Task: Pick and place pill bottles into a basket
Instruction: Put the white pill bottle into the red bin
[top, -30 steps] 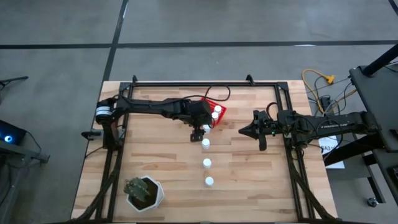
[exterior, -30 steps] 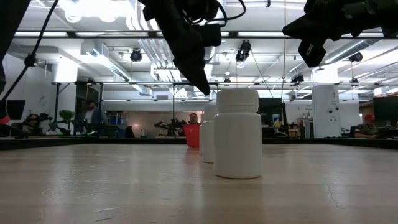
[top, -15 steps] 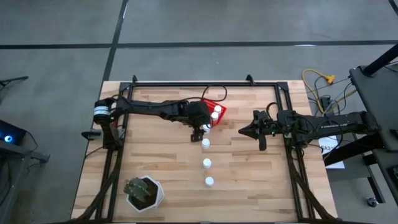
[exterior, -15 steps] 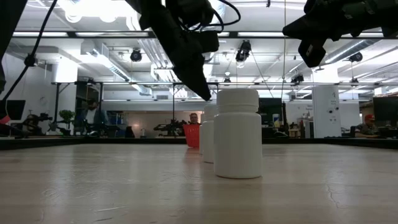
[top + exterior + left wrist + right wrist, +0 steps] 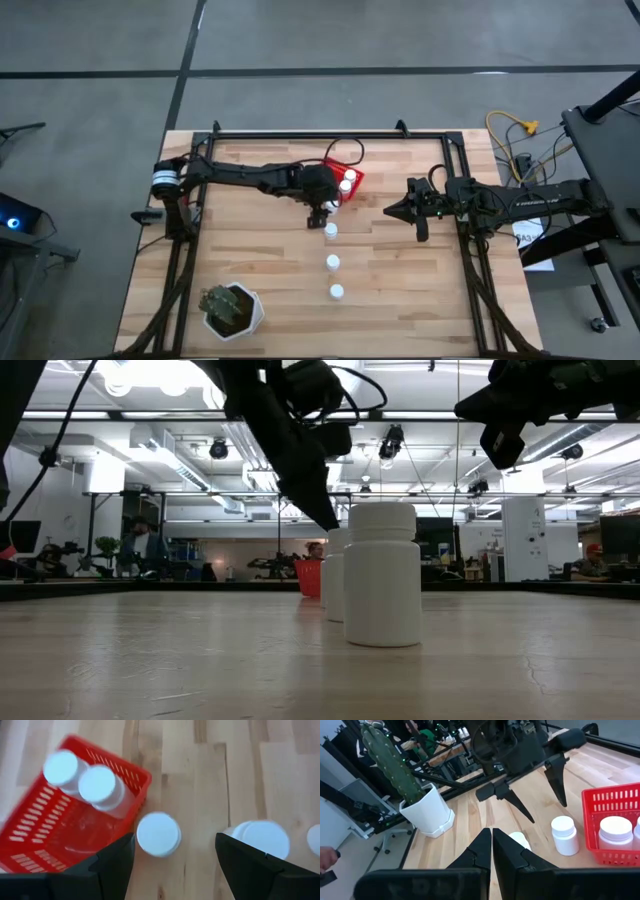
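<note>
The red basket (image 5: 347,180) stands at the table's far middle with two white pill bottles (image 5: 100,785) upright in it. One bottle (image 5: 158,834) stands on the table just outside the basket's near wall. More bottles (image 5: 331,231) (image 5: 333,263) (image 5: 337,292) stand in a row toward the near edge. My left gripper (image 5: 175,845) is open and above the bottle beside the basket, a finger on either side of it and not touching it. My right gripper (image 5: 390,212) is shut and empty, above the table's right half.
A white plant pot with a cactus (image 5: 232,308) stands at the near left corner. A black frame (image 5: 330,135) runs along the table's far and side edges. People and equipment show in the room beyond the table in the low view.
My left gripper has come down toward the bottle beside the basket, staying open. The bottles and the basket have kept their places.
</note>
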Tool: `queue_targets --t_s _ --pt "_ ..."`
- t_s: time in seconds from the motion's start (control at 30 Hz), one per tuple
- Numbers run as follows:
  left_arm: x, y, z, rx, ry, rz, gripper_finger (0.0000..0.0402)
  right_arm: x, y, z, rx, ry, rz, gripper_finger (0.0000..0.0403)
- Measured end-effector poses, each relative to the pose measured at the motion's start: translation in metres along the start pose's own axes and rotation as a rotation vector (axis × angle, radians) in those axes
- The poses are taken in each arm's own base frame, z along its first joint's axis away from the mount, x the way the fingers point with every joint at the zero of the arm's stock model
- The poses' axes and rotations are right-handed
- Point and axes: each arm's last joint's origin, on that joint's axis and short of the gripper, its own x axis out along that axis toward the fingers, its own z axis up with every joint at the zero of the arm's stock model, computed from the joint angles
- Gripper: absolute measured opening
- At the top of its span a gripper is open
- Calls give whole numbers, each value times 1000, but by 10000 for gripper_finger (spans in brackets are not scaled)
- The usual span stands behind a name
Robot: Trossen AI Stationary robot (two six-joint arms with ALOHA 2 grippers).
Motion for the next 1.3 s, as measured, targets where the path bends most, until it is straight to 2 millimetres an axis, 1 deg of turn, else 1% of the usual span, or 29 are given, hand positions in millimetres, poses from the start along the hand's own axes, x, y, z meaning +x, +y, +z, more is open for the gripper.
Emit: queue_targets --t_s 0.17,0.57,0.77,0.9,1.3 --pt "8 -1 -9 -48 -3 -1 258 0 0 0 0 0 0 9" --pt "7 0 -5 -57 -49 4 258 0 0 0 0 -1 0 9" --pt "20 -1 -8 -77 -35 0 258 0 0 0 5 -1 0 8" --pt "25 -1 -8 -84 -40 -12 258 0 0 0 6 0 0 9" --pt "26 -1 -8 -83 -40 -14 258 0 0 0 9 0 0 9"
